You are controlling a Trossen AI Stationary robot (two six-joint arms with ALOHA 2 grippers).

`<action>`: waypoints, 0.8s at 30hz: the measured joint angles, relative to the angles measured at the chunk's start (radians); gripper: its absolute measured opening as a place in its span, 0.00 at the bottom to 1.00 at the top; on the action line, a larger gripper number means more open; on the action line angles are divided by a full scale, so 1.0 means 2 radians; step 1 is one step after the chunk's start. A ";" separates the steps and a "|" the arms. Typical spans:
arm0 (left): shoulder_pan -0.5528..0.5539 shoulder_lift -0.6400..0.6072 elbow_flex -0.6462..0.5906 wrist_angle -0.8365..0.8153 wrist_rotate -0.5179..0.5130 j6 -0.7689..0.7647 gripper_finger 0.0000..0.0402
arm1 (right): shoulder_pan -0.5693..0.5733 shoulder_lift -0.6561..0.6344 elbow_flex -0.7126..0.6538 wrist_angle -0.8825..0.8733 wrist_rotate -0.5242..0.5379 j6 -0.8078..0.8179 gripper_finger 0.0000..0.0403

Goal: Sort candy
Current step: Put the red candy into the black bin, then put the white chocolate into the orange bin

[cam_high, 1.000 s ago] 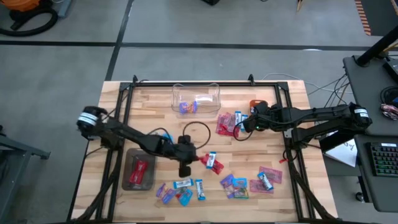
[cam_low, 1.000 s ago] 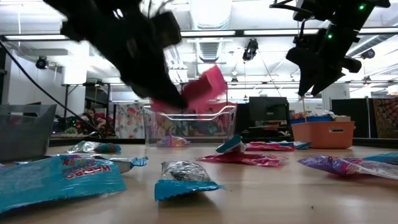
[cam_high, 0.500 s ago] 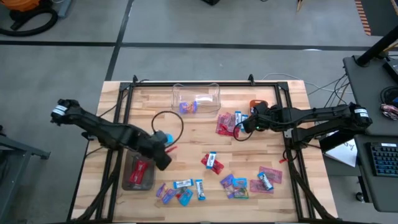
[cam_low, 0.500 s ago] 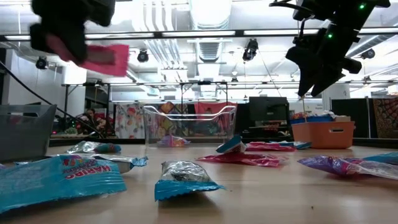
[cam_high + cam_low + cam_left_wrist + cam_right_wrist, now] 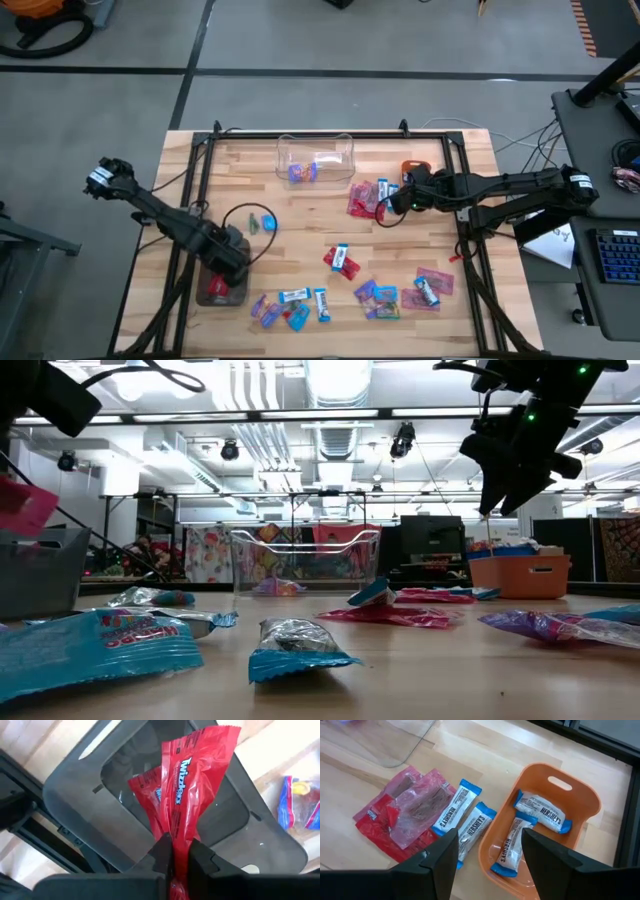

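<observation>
My left gripper point(image 5: 228, 270) points down over a grey tray point(image 5: 205, 292) at the table's near left, shut on a red candy packet point(image 5: 192, 795). In the low view that packet point(image 5: 22, 505) hangs at the left edge. Another red packet point(image 5: 146, 790) lies in the tray. My right gripper point(image 5: 487, 865) stands open above the orange bowl point(image 5: 585, 820), which holds blue-and-white packets point(image 5: 542, 812). Beside the bowl lie two more blue-and-white packets point(image 5: 450, 812) and red ones point(image 5: 395, 817). My left gripper pinches the red packet partway along its length between its two fingers point(image 5: 161, 851). The fingers come from above, pointing down. Most of the packet hangs lengthwise below them, clear of the tray and directly above the red packet lying in it.
A clear plastic box point(image 5: 316, 158) with purple candy point(image 5: 302, 172) stands at the far middle. Several loose packets lie near the front edge point(image 5: 290, 305), point(image 5: 378, 298), point(image 5: 430, 285) and two at the middle point(image 5: 340, 260). A black frame point(image 5: 200, 170) runs along the table's sides.
My left gripper has carried the red packet from the table's middle toward the left and near edges, rising, and has turned to point down over the grey tray. It has stayed shut on the packet.
</observation>
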 joint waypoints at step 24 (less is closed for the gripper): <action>0.000 0.002 0.016 0.029 -0.011 0.080 0.34 | 0.019 0.000 0.000 0.009 -0.164 -0.044 0.52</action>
